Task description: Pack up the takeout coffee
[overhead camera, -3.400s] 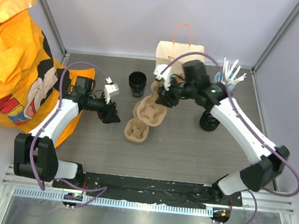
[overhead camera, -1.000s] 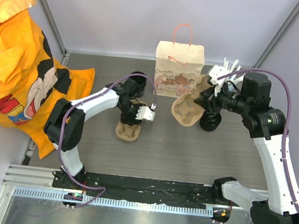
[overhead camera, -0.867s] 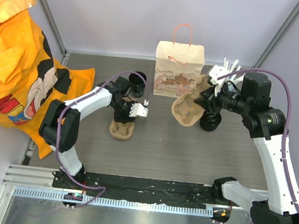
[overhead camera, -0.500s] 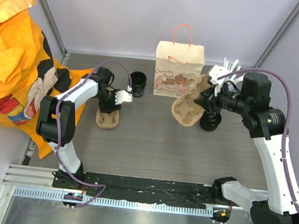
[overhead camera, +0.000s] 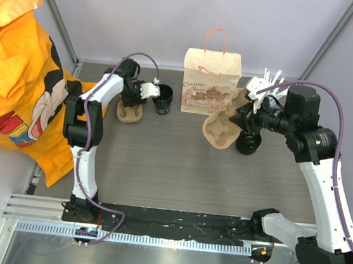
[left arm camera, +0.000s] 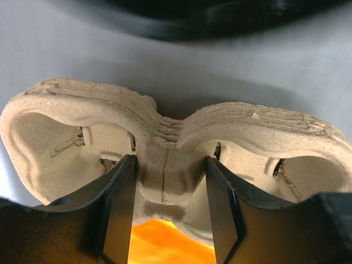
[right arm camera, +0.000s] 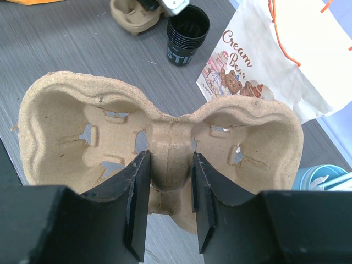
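Observation:
The takeout coffee (overhead camera: 249, 144), a small black lidded cup, stands at the right, partly hidden under my right arm. My right gripper (overhead camera: 237, 120) (right arm camera: 170, 158) is shut on the centre ridge of a brown pulp cup carrier (overhead camera: 219, 130) (right arm camera: 66, 132), held tilted above the table in front of the paper bag (overhead camera: 211, 78) (right arm camera: 264, 60). My left gripper (overhead camera: 136, 99) (left arm camera: 170, 163) reaches to the back left, shut on the middle post of a second carrier stack (overhead camera: 129, 112) (left arm camera: 66, 126) (right arm camera: 132, 14), which sits beside an open stack of black cups (overhead camera: 163, 98) (right arm camera: 187, 30).
A light-blue cup of white straws (overhead camera: 268, 86) (right arm camera: 322, 177) stands at the back right, behind my right gripper. A large orange cloth (overhead camera: 18, 69) (left arm camera: 165, 242) fills the left side. Metal frame posts and walls bound the back and both sides.
My left arm has swept its carrier stack from the table's middle to the back left, beside the black cup stack. The right arm has stayed still over the last second, holding its carrier.

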